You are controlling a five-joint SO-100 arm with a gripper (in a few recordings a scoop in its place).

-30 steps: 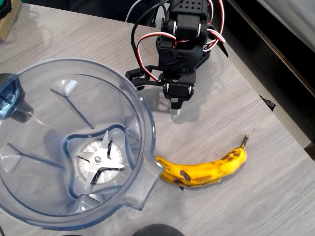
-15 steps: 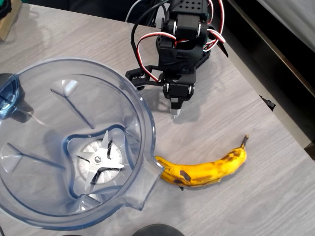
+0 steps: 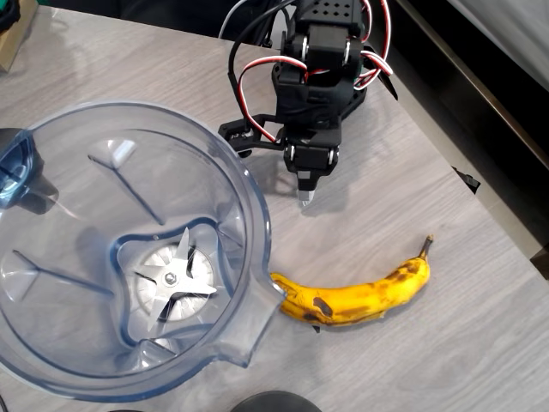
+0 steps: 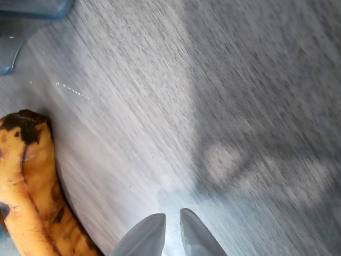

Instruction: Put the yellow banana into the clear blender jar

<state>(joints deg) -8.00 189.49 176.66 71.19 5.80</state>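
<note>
Banana-fetching gripper (image 3: 304, 199) hung nearly closed, grasping nothing. Below it in the overhead view lay the yellow banana (image 3: 356, 297), one end touching the clear blender jar (image 3: 249, 215). Opening wide and gripping mid-body seems wise.

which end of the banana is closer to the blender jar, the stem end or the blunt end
The blunt, dark-bruised end of the yellow banana: it lies right at the clear blender jar beside its pour spout, while the thin stem end points away toward the table edge.

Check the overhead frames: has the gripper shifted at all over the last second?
No. The gripper sits at the same spot relative to the clear blender jar rim and the yellow banana.
</note>
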